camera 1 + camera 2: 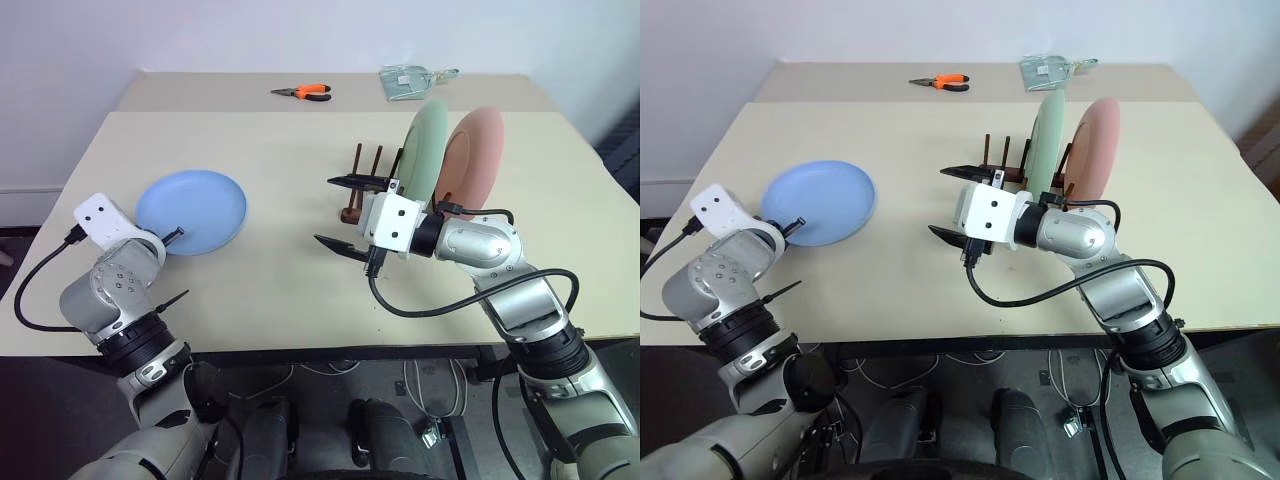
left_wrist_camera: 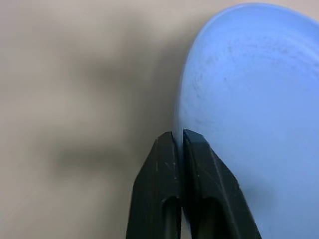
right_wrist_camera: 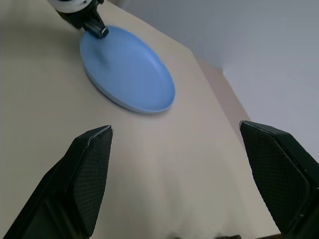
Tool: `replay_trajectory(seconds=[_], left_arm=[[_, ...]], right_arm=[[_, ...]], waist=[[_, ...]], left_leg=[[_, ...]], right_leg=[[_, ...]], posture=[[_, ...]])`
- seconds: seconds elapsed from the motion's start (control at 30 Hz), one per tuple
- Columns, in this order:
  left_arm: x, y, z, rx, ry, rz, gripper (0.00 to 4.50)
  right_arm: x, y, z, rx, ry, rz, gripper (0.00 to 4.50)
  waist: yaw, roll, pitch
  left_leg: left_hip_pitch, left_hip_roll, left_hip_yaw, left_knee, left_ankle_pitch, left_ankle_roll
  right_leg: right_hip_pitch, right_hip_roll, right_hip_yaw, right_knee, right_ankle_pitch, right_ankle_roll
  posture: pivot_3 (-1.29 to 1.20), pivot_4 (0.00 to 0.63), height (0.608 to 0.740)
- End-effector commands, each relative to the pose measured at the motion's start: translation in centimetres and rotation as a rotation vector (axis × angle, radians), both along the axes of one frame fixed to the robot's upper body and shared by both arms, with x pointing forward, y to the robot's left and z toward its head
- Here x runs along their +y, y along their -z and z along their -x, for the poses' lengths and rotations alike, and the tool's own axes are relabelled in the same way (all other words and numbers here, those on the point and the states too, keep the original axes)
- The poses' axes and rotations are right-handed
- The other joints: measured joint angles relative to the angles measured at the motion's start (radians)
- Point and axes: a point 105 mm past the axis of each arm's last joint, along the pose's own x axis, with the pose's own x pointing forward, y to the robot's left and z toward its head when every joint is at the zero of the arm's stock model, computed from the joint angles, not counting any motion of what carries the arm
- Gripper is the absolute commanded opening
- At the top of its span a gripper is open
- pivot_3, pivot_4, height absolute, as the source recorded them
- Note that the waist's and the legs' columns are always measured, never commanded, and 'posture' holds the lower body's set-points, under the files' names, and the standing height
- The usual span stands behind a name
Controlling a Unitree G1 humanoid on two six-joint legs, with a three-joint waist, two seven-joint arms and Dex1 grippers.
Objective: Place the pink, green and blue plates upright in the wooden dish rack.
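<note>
The blue plate (image 1: 191,211) is lying flat on the table (image 1: 270,290), on its left part, well apart from the rack (image 1: 362,187). The left gripper (image 2: 178,137) is positioned at the near-left rim of this plate; its fingers are pressed together, and whether the rim is pinched between them cannot be told. The green plate (image 1: 426,146) and the pink plate (image 1: 473,158) are seated upright in the rack, side by side, with the pink plate to the right. The right gripper (image 1: 345,212) is held above the table just in front of the rack, pointed toward the blue plate, with its fingers spread wide and nothing between them. Orange-handled pliers (image 1: 303,92) and a clear bag (image 1: 408,80) are located on the far table.
</note>
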Motion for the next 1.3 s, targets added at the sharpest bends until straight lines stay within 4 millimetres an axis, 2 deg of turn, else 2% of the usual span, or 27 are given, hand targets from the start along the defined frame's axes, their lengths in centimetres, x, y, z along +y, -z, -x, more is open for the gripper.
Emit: replay_trajectory(seconds=[0.03,0.07,0.1,0.23,0.3,0.43,0.57,0.67,0.87,0.9,0.97,1.0,1.07,1.13,1.2,1.23,1.3], left_arm=[[-4.4,-7.4,-1.9,-0.309,0.214,-0.126,0.02],[-6.0,-9.4,-2.0,-0.386,0.278,-0.145,0.02],[-6.9,-10.5,-2.0,-0.431,0.316,-0.154,0.02],[-9.9,-13.4,-1.5,-0.496,0.453,-0.262,0.02],[-11.2,-14.4,-1.2,-0.522,0.496,-0.253,0.02],[-13.6,-15.5,-0.4,-0.538,0.594,-0.239,0.02],[-15.1,-15.5,0.3,-0.522,0.650,-0.198,0.02],[-15.4,-15.1,0.5,-0.493,0.661,-0.216,0.00],[-15.4,-14.6,0.4,-0.483,0.661,-0.148,0.00],[-15.4,-14.5,0.4,-0.484,0.661,-0.135,0.00],[-15.3,-14.7,0.4,-0.501,0.662,-0.101,0.66],[-15.2,-15.1,0.4,-0.526,0.650,-0.087,0.99],[-13.8,-16.7,0.2,-0.610,0.564,-0.044,1.99],[-9.7,-18.6,-0.2,-0.694,0.330,-0.008,2.96],[-5.5,-19.6,-0.2,-0.726,0.130,-0.061,2.96],[-4.2,-19.9,-0.1,-0.729,0.079,-0.113,2.96],[-2.1,-19.8,0.0,-0.682,0.038,-0.321,2.96]], right_arm=[[-0.3,-1.7,-0.7,-0.089,0.031,0.005,4.32],[-0.1,-2.0,-0.9,-0.132,0.030,0.030,4.32],[0.0,-2.2,-0.9,-0.162,0.027,0.047,4.32],[0.8,-2.9,-1.6,-0.269,0.025,0.083,4.32],[0.9,-2.9,-2.1,-0.311,0.033,0.108,4.32],[0.9,-2.6,-3.1,-0.403,0.059,0.167,4.32],[0.8,-2.3,-3.7,-0.471,0.074,0.201,4.32],[0.8,-2.5,-3.9,-0.504,0.084,0.200,3.49],[0.6,-2.5,-4.1,-0.529,0.089,0.205,0.39],[0.6,-2.5,-4.1,-0.531,0.090,0.203,0.06],[0.5,-2.7,-4.1,-0.540,0.092,0.199,0.00],[0.5,-2.8,-4.1,-0.546,0.094,0.197,0.00],[0.4,-3.0,-4.1,-0.549,0.105,0.184,0.00],[0.3,-3.3,-4.1,-0.546,0.114,0.164,0.00],[0.2,-3.8,-4.1,-0.540,0.123,0.133,0.00],[0.2,-4.1,-4.1,-0.538,0.126,0.115,0.00],[0.2,-5.8,-3.8,-0.507,0.134,-0.003,0.00]], waist=[[0.000,0.000,0.000],[-0.001,0.000,0.000],[-0.001,0.000,0.000],[-0.012,0.000,0.000],[-0.018,0.000,0.000],[-0.025,0.000,0.000],[-0.024,0.000,0.000],[-0.026,0.000,0.000],[-0.025,0.000,0.000],[-0.025,0.000,0.000],[-0.024,0.000,0.000],[-0.023,0.000,0.000],[-0.022,0.000,0.000],[-0.024,0.000,0.001],[-0.030,0.000,0.001],[-0.033,0.000,0.001],[-0.036,0.000,0.001]], left_leg=[[0.000,0.000,0.000,0.000,0.000,0.000],[0.000,0.000,0.000,0.000,0.000,0.000],[-0.001,0.000,0.000,0.000,0.000,0.000],[-0.001,0.000,0.001,-0.002,0.000,0.000],[-0.001,0.000,0.001,-0.002,0.000,-0.001],[-0.001,0.000,0.001,-0.002,0.001,-0.001],[-0.001,0.000,0.001,-0.001,0.001,-0.001],[-0.001,0.001,0.001,-0.001,0.001,-0.001],[-0.001,0.001,0.001,-0.001,0.001,-0.001],[-0.001,0.001,0.001,-0.001,0.001,-0.001],[-0.001,0.001,0.001,-0.001,0.001,-0.001],[-0.001,0.001,0.001,-0.001,0.001,-0.001],[-0.001,0.001,0.001,-0.001,0.001,-0.001],[-0.001,0.001,0.001,-0.001,0.001,-0.001],[0.000,0.001,0.001,-0.001,0.001,-0.002],[0.001,0.002,0.002,-0.002,0.002,-0.002],[0.003,0.002,0.003,-0.004,0.002,-0.003]], right_leg=[[0.000,0.000,0.000,0.000,0.000,0.000],[0.000,-0.001,0.000,0.000,0.000,0.000],[0.000,-0.001,0.000,-0.001,0.000,0.000],[-0.002,0.000,0.000,-0.001,0.000,0.000],[-0.002,0.001,0.001,0.000,0.000,0.000],[-0.002,0.001,0.001,0.000,0.000,0.000],[-0.002,0.003,0.001,0.000,0.000,0.000],[-0.002,0.004,0.002,0.000,0.000,0.000],[-0.002,0.005,0.002,0.000,0.000,0.000],[-0.002,0.005,0.002,0.000,0.000,0.000],[-0.002,0.005,0.002,0.000,0.000,0.000],[-0.001,0.005,0.002,0.000,0.000,0.000],[-0.001,0.005,0.002,0.000,0.000,0.000],[-0.001,0.005,0.002,-0.001,0.000,0.000],[-0.001,0.005,0.002,0.000,0.000,0.000],[-0.002,0.006,0.003,0.000,0.000,0.000],[-0.002,0.007,0.004,0.000,0.000,0.000]], posture=[[0.00,0.150,0.740],[0.00,0.150,0.740],[0.00,0.150,0.740],[0.00,0.150,0.740],[0.00,0.150,0.740],[0.00,0.150,0.740],[0.00,0.150,0.740],[0.00,0.150,0.740],[0.00,0.150,0.740],[0.00,0.150,0.740],[0.00,0.150,0.740],[0.00,0.150,0.740],[0.00,0.150,0.740],[0.00,0.150,0.740],[0.00,0.150,0.740],[0.00,0.150,0.740],[0.00,0.150,0.740]])
